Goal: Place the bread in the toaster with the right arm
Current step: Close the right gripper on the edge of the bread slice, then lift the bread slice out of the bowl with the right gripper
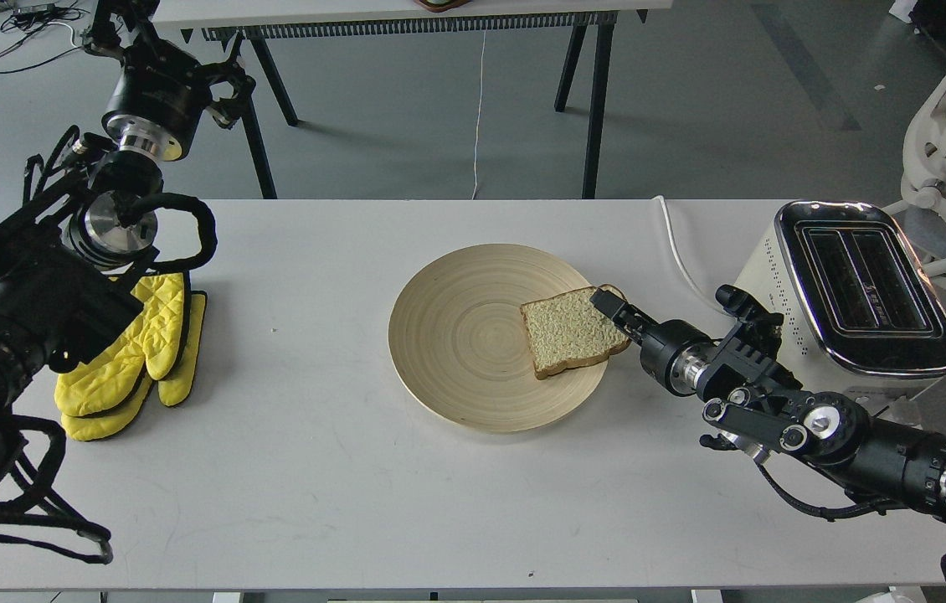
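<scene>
The bread (565,333) lies flat on the right side of a round pale wooden plate (448,335) in the middle of the white table. My right arm comes in from the lower right. Its gripper (611,306) is at the bread's right crust edge, with one black finger (607,300) lying over the crust. The other finger is hidden, so I cannot tell how the jaws stand. The cream toaster (858,285) with chrome top and two empty slots stands at the right table edge, behind the right arm. My left gripper (226,88) is raised at the far left, dark and unclear.
A pair of yellow oven mitts (138,352) lies at the left of the table (314,486), under the left arm. The toaster's white cord (678,251) runs off the back edge. A white chair (942,151) stands at the right, and another table's black legs (594,100) behind.
</scene>
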`<state>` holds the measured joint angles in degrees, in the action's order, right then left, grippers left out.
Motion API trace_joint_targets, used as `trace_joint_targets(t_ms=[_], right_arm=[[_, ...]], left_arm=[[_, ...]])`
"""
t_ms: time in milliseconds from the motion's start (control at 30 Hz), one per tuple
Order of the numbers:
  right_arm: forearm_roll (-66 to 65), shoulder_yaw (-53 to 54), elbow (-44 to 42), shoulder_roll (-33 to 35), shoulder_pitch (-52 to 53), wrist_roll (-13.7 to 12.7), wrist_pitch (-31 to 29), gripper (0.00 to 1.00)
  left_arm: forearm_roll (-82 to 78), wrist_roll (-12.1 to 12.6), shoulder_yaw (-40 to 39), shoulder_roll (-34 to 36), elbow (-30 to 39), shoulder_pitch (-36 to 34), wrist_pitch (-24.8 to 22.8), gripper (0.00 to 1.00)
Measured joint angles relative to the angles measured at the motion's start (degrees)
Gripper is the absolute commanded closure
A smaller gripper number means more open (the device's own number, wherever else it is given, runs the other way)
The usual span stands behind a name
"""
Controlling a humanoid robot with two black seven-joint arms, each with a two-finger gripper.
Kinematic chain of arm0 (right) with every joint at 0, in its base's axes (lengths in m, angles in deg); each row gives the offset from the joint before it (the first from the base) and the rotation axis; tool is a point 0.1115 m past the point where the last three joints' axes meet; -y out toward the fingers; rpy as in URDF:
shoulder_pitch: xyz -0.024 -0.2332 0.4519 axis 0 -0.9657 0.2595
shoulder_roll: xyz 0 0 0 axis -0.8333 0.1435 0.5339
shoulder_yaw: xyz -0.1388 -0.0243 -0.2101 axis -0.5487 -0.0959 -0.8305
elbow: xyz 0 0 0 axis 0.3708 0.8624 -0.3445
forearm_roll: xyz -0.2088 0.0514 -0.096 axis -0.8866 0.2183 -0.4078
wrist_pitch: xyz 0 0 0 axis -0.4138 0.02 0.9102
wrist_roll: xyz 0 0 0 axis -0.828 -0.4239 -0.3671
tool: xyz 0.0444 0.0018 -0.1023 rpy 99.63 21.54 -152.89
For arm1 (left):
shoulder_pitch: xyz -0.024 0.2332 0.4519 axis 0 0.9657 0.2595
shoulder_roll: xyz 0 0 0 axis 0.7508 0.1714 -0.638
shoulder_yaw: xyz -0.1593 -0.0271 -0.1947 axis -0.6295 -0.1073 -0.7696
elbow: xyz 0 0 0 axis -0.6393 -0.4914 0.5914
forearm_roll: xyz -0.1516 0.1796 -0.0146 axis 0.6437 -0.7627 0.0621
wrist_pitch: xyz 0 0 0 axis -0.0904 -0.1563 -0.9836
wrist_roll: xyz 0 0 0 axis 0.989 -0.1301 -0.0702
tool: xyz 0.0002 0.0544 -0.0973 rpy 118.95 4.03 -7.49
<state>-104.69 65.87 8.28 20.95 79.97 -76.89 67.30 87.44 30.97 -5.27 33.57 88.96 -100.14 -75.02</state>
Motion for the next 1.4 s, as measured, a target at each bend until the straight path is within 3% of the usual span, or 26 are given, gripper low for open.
trace_joint_targets(t_ms=[400, 767, 1033, 1400], right_arm=[[-0.4, -0.1, 0.3, 0.2, -0.1, -0.1, -0.5, 0.95], [0.0, 0.4, 4.4, 2.1, 2.0, -0.5, -0.2, 0.97], [-0.2, 0.7, 13.6, 10.5, 6.9, -2.5, 0.0, 0.97], [-5.5, 0.0, 20.7, 28.2, 20.9, -6.8, -2.3, 0.97]], left_arm=[[0.0, 0.0, 0.0, 0.0, 0.0, 0.0, 0.0, 0.0], [0.0, 0.0, 0.0, 0.0, 0.0, 0.0, 0.0, 0.0], [0.0, 0.0, 0.0, 0.0, 0.0, 0.1, 0.0, 0.0], [0.0, 0.0, 0.0, 0.0, 0.0, 0.1, 0.0, 0.0]])
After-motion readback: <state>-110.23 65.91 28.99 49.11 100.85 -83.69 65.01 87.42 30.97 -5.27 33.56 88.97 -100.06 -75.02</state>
